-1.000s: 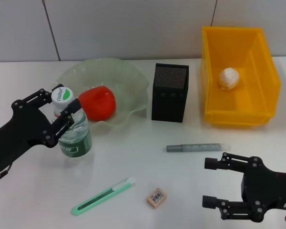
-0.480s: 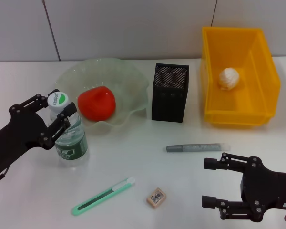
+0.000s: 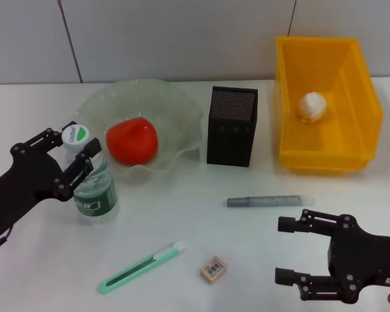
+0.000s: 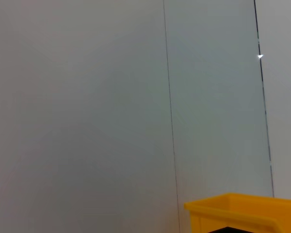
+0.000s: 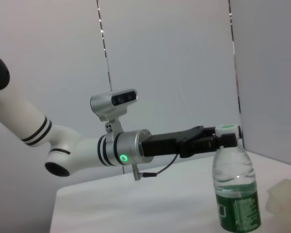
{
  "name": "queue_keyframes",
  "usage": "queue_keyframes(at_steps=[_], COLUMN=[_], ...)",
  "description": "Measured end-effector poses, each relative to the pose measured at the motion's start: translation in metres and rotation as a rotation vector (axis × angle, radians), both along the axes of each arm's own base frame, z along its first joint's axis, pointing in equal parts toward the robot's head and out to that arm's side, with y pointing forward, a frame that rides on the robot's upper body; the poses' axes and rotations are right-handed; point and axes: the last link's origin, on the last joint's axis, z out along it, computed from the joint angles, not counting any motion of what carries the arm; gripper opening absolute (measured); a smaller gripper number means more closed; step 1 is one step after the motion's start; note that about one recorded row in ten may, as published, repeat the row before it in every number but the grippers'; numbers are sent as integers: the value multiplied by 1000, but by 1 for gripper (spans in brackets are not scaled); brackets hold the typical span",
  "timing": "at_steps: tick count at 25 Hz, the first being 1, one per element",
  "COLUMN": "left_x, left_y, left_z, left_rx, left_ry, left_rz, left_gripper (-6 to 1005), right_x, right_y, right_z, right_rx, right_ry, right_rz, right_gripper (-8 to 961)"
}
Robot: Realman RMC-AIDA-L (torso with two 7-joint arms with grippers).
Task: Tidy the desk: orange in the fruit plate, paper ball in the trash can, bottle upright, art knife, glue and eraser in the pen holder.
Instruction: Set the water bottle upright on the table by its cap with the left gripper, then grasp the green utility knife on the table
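Here the left end effector point(image 3: 70, 155) grips the upright bottle point(image 3: 94, 188) beside the fruit plate point(image 3: 182, 110).

White desk surface point(image 3: 182, 221), pale grey panelled wall point(image 3: 182, 39) behind, thin dark seams between panels

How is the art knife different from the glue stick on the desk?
The art knife is green and lies diagonally, near the robot's left side; the glue stick is grey and lies almost level, nearer the pen holder. The art knife looks flat, the glue stick round. Both are long, thin, and lie free on the desk.
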Motion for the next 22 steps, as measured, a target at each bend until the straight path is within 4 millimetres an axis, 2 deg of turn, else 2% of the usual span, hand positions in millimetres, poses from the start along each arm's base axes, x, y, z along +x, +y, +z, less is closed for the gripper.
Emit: queue_keyframes(at_steps=[10, 11, 14, 16, 19, 20, 22], left_x=[0, -2, -5, -11, -14, -14, -11], left_y=[-1, -4, -9, -22, -29, -44, -56], left_z=[2, 8, 14, 28, 33, 38, 39], left_rx=[10, 35, 61, 113, 133, 149, 143], left_ry=[-17, -38, -58, -93, -106, -131, -150], left_rz=[4, 9, 10, 10, 5, -27, -72], left_gripper=[540, 544, 700, 766, 810, 809, 808], right_x=[0, 0, 0, 0, 1, 2, 5], right_y=[0, 0, 0, 0, 1, 1, 2], right_z=[0, 0, 0, 1, 2, 3, 4], right_rx=[-2, -2, 2, 4, 8, 10, 23], right_ry=[-2, -1, 0, 1, -3, -6, -14], right_rz=[0, 0, -2, -3, -3, -5, -16], right_gripper=[776, 776, 776, 776, 775, 775, 775])
